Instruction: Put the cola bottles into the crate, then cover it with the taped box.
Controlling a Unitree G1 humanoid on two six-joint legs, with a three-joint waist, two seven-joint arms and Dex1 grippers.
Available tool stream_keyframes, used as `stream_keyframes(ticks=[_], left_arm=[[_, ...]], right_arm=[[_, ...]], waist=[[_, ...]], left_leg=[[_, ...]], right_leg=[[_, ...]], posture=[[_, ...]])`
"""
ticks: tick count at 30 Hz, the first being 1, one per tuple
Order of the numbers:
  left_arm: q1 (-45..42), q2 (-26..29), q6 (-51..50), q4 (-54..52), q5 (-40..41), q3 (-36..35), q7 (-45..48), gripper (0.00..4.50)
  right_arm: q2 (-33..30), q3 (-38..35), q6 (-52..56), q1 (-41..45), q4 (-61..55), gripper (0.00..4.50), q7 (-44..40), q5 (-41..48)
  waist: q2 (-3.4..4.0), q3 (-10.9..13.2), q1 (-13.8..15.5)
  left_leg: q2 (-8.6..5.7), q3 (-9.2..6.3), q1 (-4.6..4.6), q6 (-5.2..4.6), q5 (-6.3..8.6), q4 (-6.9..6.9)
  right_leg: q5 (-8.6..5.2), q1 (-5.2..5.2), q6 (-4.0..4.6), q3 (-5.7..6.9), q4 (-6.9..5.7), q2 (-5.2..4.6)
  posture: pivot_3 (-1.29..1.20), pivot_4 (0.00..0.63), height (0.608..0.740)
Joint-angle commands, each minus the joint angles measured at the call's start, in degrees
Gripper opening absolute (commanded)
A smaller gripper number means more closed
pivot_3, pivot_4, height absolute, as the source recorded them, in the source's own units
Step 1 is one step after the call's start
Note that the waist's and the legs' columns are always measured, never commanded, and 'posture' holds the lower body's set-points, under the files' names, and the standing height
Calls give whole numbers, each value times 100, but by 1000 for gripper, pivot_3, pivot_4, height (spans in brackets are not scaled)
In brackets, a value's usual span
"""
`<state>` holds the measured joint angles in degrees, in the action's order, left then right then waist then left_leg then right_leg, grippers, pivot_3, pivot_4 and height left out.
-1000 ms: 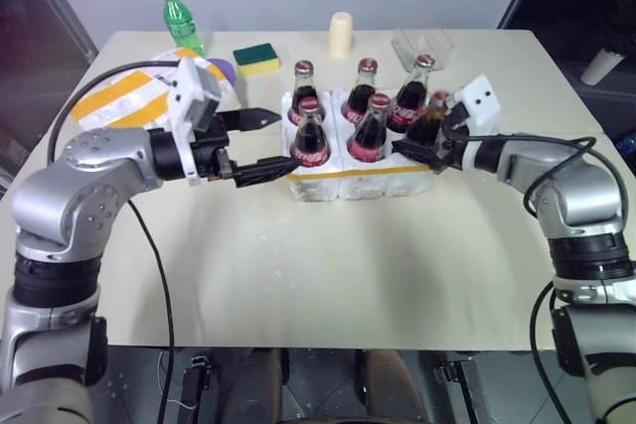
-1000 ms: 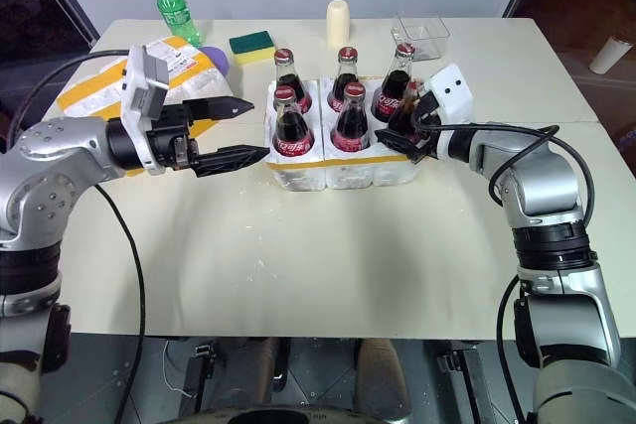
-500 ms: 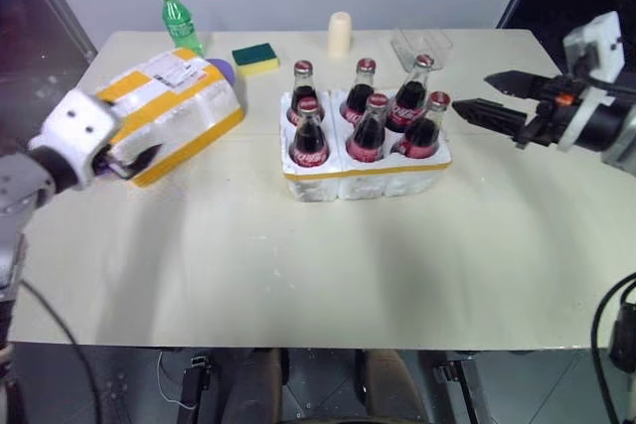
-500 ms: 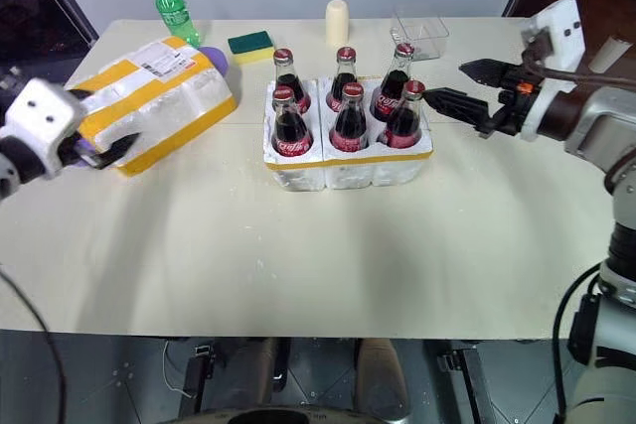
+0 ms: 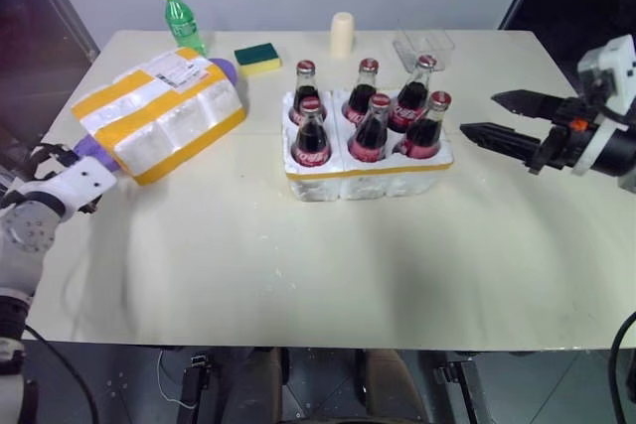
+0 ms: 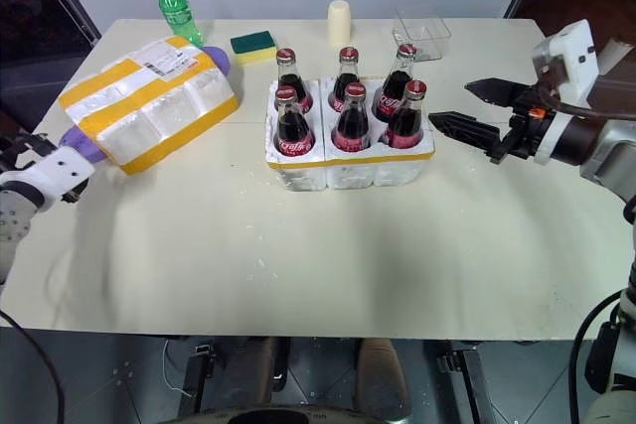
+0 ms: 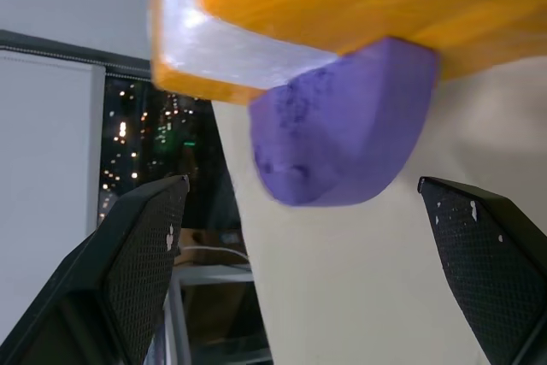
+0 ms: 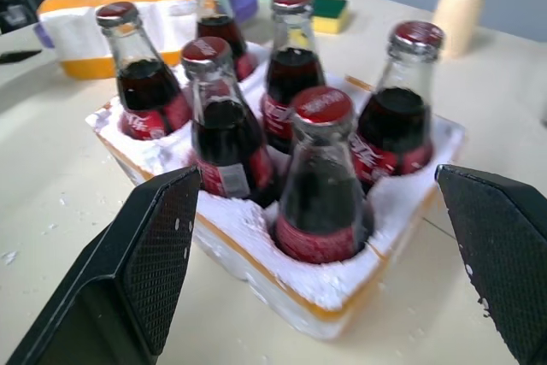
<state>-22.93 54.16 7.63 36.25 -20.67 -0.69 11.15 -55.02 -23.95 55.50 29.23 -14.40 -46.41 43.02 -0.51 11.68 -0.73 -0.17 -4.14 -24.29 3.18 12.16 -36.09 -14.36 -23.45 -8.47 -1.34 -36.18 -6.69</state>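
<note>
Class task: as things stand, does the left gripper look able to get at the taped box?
Probably yes. The left gripper is open at the near end of the taped box, but a purple object pokes out from under that end, between the fingers.

Six small glossy glass bottles of dark cola [image 8: 229, 138] with shiny red caps. Low white crumbly foam tray [image 5: 368, 180]. Big bumpy white foam box [image 5: 159, 114], smooth yellow tape bands. Matt cream tabletop [image 5: 328, 265]. Black fingers [image 8: 145, 271], tiny-dotted, dull.

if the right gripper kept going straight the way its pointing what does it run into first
Most likely the nearest cola bottle, at the crate's corner; the open right gripper points straight at it. Height is hard to judge, so it might hit the neck or cap.
</note>
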Motion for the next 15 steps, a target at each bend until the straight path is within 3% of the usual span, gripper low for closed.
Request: stream_keyframes(ticks=[1, 11, 13, 15], left_arm=[[-584, -118, 400, 765, -296, 268, -383, 4500], [-2050, -557, 843, 2813, -762, 1059, -765, 4500], [-2189, -567, 797, 3023, -749, 1097, -746, 3985], [-2279, -548, 784, 3132, -736, 1120, -745, 3118]], right_arm=[[-136, -385, 11, -46, -257, 4482, 106, 157], [-337, -1007, 139, -615, -642, 4482, 81, 497], [-386, -1201, 210, -773, -747, 4500, 40, 634], [-427, -1393, 281, -969, -845, 4500, -48, 787]], waist=[[-1, -1, 3], [-3, -2, 10], [-4, -2, 7], [-5, -3, -7]], left_leg=[[0, 0, -1, 0, 0, -1], [-1, 0, -1, 0, 0, -3], [-1, 0, 0, 0, 0, -4], [-1, 0, 0, 0, 0, -4]], right_leg=[[0, 0, 0, 1, 0, 0], [1, 2, -2, 3, -2, 0], [1, 3, -2, 2, -2, 0], [1, 3, -2, 2, -3, 0]], posture=[[0, 150, 739], [0, 150, 739], [0, 150, 739], [0, 150, 739]])
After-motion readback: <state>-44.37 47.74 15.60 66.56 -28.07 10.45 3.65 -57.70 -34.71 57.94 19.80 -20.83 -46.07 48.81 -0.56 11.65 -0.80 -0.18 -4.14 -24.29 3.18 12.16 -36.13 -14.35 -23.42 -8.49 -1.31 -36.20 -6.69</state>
